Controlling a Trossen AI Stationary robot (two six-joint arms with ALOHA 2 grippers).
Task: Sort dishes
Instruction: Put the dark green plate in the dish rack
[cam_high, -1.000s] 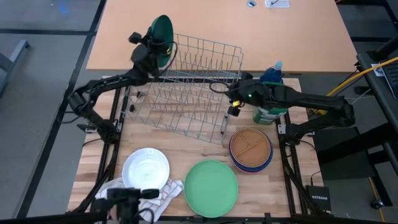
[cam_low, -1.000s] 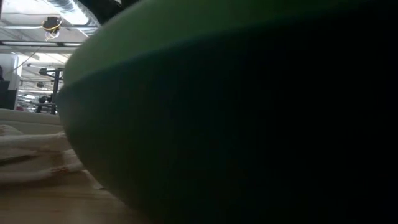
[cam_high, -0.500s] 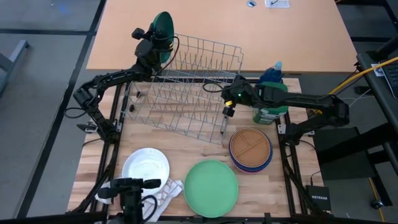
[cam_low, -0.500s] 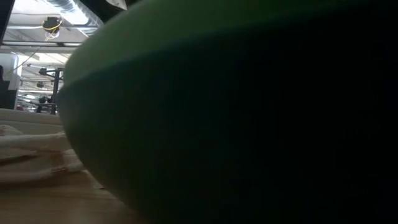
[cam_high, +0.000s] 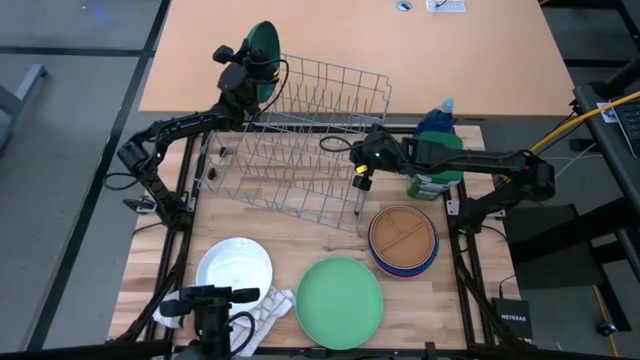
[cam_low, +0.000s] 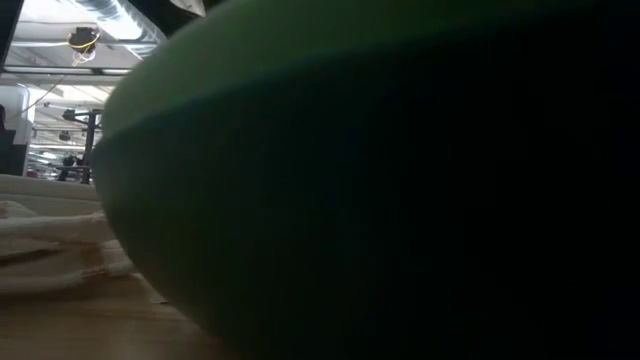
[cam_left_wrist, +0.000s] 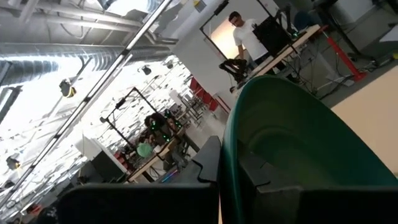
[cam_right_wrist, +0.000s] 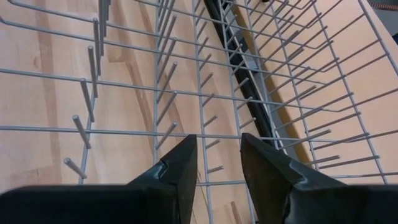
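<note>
Dark green bowl (cam_high: 262, 47) sat clamped in your left end effector (cam_high: 247, 75) above the rack (cam_high: 300, 150); the empty, parted right end effector (cam_right_wrist: 217, 162) risked snagging wires.

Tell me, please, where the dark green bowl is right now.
In the high view, the dark green bowl is held on edge by the left gripper at the wire rack's far left corner.

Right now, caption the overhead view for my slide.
Left claw holds a dark green dish upright at the wire rack; right claw hovers open over the rack.
</note>
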